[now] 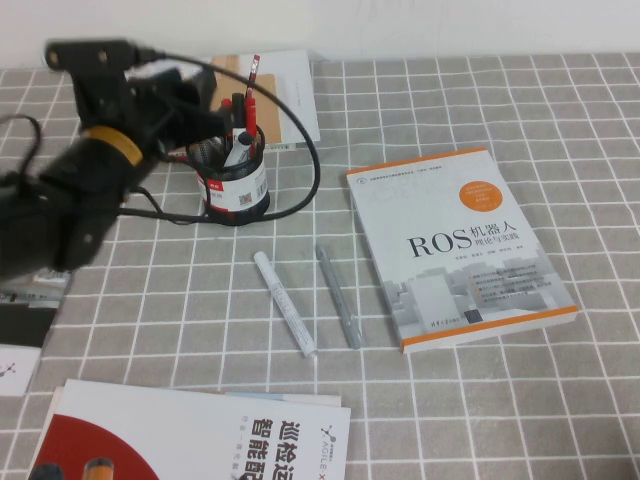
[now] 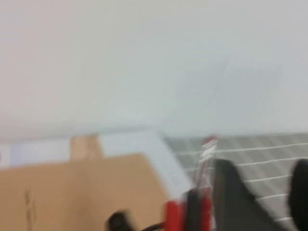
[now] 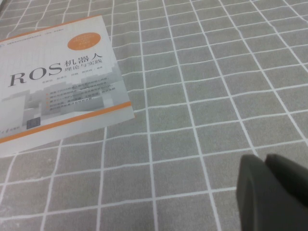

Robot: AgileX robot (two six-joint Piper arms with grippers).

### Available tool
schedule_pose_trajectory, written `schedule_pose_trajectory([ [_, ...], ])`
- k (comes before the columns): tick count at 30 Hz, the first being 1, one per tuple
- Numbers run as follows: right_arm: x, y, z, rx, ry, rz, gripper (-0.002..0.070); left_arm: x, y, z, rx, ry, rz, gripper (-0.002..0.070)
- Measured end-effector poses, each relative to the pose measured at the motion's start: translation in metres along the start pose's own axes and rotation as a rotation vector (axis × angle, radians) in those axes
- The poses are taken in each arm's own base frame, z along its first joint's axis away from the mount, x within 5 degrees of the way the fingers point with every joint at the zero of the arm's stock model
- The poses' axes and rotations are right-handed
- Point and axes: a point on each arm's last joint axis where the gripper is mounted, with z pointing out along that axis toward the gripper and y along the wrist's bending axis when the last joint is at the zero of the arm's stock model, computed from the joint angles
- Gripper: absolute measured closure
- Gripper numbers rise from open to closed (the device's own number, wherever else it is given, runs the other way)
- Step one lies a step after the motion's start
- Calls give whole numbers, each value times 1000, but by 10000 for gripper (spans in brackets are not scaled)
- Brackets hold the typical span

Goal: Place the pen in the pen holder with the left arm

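The bulky black left arm [image 1: 95, 170] reaches to the far left, its left gripper [image 1: 205, 95] just left of the small black mesh pen holder [image 1: 237, 185]; whether its jaws are spread I cannot tell. The thick black-capped pen [image 1: 240, 143] stands tilted inside the holder among red pens. The right gripper [image 3: 272, 192] hovers over the grey checked tablecloth [image 3: 202, 72], jaws pressed together, near the white ROS book [image 1: 455, 245].

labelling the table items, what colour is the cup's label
Red and white, with a QR code, on the small black mesh pen holder; high view shows it best.
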Motion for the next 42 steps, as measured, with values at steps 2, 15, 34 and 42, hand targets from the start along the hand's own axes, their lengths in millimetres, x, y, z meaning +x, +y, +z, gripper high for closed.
schedule_pose_trajectory([
  [2, 0, 0, 0, 0, 0, 0, 691, -18, -10, -17, 18, -6, 30, 544],
  [15, 0, 0, 0, 0, 0, 0, 691, -44, -31, -180, 28, -71, 11, 674],
  [34, 0, 0, 0, 0, 0, 0, 691, 67, -23, -266, 11, 44, -45, 675],
  [42, 0, 0, 0, 0, 0, 0, 691, 79, -19, -276, -16, -14, -52, 675],
])
